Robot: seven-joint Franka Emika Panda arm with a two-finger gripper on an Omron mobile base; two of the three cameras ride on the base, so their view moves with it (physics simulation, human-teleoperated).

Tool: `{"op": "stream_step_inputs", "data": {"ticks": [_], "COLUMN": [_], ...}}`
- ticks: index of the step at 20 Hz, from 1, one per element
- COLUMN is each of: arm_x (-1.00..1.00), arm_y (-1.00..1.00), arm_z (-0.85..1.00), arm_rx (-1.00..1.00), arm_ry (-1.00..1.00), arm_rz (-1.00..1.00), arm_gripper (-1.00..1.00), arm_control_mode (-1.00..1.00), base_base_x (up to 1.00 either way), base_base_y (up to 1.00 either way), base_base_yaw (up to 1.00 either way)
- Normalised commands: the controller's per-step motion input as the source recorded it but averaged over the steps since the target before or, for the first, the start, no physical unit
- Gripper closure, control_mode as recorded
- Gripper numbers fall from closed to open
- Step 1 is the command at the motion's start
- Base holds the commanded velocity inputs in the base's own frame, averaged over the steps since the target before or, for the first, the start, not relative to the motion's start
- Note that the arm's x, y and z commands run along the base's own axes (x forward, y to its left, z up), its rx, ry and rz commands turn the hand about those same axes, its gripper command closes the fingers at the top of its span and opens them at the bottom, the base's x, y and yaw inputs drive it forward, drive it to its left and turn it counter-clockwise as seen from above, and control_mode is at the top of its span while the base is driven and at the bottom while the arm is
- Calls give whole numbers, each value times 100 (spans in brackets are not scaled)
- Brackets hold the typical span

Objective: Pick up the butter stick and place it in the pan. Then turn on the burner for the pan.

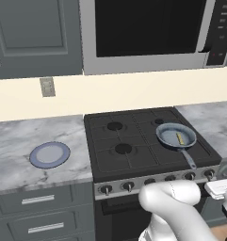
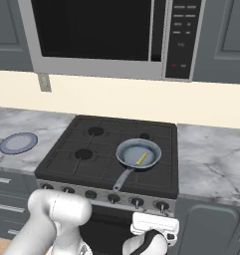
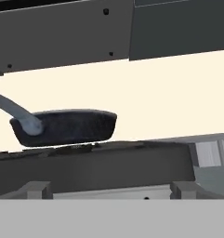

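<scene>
One pan point(image 1: 175, 135) (one butter stick point(image 1: 179, 138) inside), one plate point(image 1: 50, 155), one stove point(image 1: 133, 143), one microwave point(image 1: 148, 33)

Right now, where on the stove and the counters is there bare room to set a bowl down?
Bare marble lies on the left counter all around the plate, and on the right counter. The stove has its left burners free. Its front right is crowded: the pan with the butter sits there.

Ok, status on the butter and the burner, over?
Gripper open, holding nothing, low in front of the stove. Butter stick already in the pan on the front right burner. Knobs not yet touched, nothing blocking them.
</scene>
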Motion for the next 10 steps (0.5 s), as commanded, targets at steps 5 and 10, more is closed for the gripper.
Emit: {"op": "stream_step_inputs", "data": {"ticks": [5,10], "arm_x": [14,10], "arm_y": [-10,-3], "arm_z": [-5,-11], "arm_rx": [0,0], "arm_ry": [0,0], "arm_rz": [0,0], "arm_gripper": [-100,-100], "arm_control_mode": [-100,-100], "base_base_x": [0,0], "base_base_y": [0,0], "base_base_yaw": [0,0]}}
